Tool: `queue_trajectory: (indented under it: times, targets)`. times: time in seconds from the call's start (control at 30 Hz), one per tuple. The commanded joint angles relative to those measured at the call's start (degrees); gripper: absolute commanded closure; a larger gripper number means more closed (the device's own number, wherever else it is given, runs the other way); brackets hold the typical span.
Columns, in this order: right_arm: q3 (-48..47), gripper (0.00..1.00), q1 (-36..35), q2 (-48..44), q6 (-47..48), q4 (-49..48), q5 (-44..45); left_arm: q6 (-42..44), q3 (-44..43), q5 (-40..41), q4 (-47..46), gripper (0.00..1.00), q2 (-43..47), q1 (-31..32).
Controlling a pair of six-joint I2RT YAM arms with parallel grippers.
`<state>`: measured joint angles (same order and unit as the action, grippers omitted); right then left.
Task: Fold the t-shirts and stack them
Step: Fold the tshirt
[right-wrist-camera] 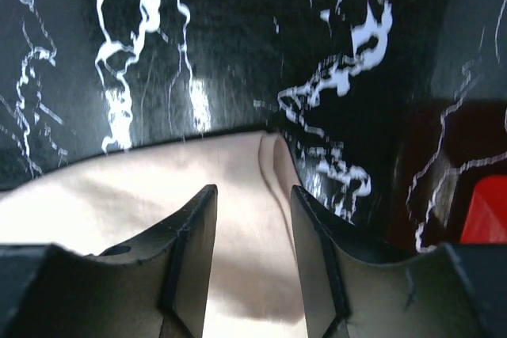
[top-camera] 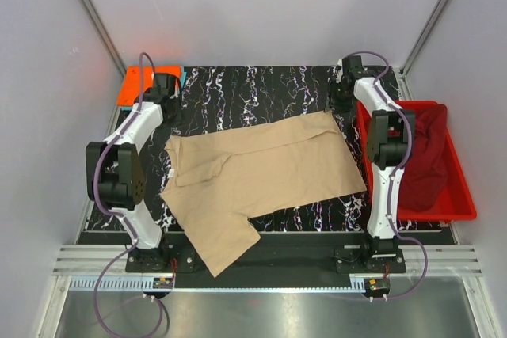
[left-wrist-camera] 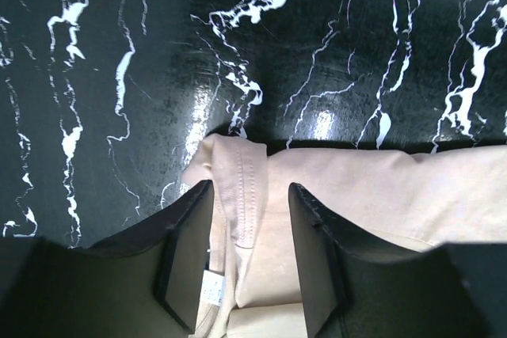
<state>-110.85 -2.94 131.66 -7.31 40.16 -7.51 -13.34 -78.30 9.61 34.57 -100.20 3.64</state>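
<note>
Large tan cloth t-shirt (top-camera: 269, 168) lying spread, one sleeve folded in, across black white-veined marble-pattern table (top-camera: 261, 89). Left gripper (left-wrist-camera: 250, 195) sitting released, fingers straddling stitched hem at shirt's far left corner. Right gripper (right-wrist-camera: 253, 194) sitting released over far right corner. Maroon cloth t-shirt (top-camera: 424, 156) lying crumpled inside red plastic bin (top-camera: 459, 199) at right.

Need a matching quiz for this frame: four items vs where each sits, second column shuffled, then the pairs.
Items:
1. tan t-shirt
2. maroon t-shirt
3. red bin
4. orange folded cloth

Places:
A. inside the bin
B. far left corner
C. spread out in the middle
D. along the right side

Pairs: 1-C, 2-A, 3-D, 4-B
</note>
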Motion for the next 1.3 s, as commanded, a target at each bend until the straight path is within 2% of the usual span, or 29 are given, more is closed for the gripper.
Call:
queue_trajectory:
  times: [0.0,0.23,0.33,0.57,1.27]
  targets:
    - [-5.5,0.51,0.2,2.5,1.5,0.7,0.5,2.0,-3.3,2.3,-1.3,0.53,-0.6,1.0]
    - [-6.8,0.53,0.4,4.0,1.2,1.1,0.1,4.3,-5.4,11.7,2.7,0.53,-4.4,6.2]
    - [-6.6,0.53,0.4,4.2,1.0,1.0,-0.1,3.8,-6.5,12.3,4.2,0.61,-6.7,6.6]
    - [-6.4,0.55,0.4,4.6,1.0,1.0,-1.0,3.9,-8.2,13.9,5.1,0.70,-10.4,6.6]
    - [-5.7,0.56,0.8,5.3,1.0,0.7,-2.6,3.8,-7.1,11.1,5.0,0.68,-13.2,3.1]
